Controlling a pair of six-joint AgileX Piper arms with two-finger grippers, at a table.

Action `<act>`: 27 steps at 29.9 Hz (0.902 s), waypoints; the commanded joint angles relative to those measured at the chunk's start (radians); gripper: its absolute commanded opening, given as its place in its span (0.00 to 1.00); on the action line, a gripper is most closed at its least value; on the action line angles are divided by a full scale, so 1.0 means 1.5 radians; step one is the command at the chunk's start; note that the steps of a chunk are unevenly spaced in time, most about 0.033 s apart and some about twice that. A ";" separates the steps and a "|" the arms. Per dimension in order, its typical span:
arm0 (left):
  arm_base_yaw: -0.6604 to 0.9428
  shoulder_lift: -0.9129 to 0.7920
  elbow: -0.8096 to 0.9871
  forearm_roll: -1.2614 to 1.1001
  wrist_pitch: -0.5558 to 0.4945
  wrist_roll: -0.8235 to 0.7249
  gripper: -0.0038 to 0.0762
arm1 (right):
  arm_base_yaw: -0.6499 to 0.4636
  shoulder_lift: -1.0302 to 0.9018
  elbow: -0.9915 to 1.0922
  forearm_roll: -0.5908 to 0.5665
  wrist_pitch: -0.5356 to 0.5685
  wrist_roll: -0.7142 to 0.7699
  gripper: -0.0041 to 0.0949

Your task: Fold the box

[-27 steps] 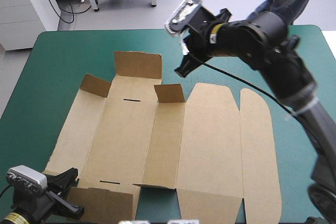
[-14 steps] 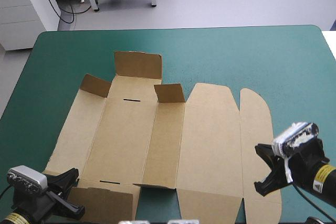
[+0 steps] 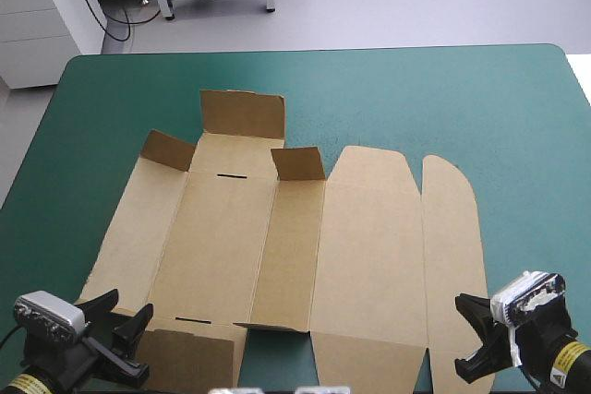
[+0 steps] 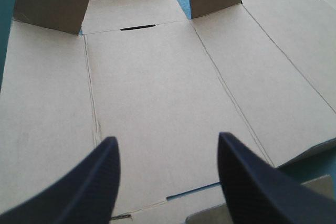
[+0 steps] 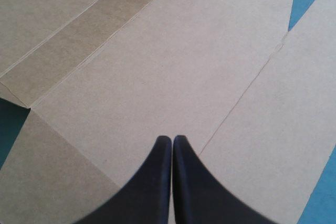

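High view first: the box (image 3: 277, 228) lies opened out flat on the teal-green worktop (image 3: 416, 89), filling its middle and reaching close to the near edge. Only three small flaps (image 3: 242, 114) at its far end and one at its near left end stand up, and you can see the sheet has not shifted since the earlier frames.

What has changed is your right arm. Earlier it was raised over the far side of the worktop, just before it had come to the near right, and now it sits lower still. Your right claw (image 5: 172, 139) is clenched, its black fingers meeting in one point. It is over the near right part of the sheet, beside the crease where the rounded outer strip (image 3: 450, 256) joins the wide panel. It does not touch the board.

Your left claw (image 4: 168, 139) is at the box's near left corner and now stands released. Its fingers are wide apart over the near end of the slotted panel, whereas earlier they looked closer together.
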 commanded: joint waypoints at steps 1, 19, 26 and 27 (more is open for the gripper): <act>-0.002 0.010 -0.014 -0.015 -0.046 0.002 0.65 | -0.002 0.002 0.004 -0.001 -0.046 0.000 0.03; -0.002 0.114 -0.135 -0.022 -0.040 0.001 0.64 | -0.002 0.002 0.019 0.012 -0.066 -0.003 0.03; -0.002 0.349 -0.289 0.061 0.082 -0.016 0.64 | -0.002 0.002 0.019 0.029 -0.064 -0.004 0.03; -0.002 0.386 -0.309 0.073 0.095 -0.016 0.64 | -0.002 0.002 0.019 0.029 -0.064 -0.011 0.03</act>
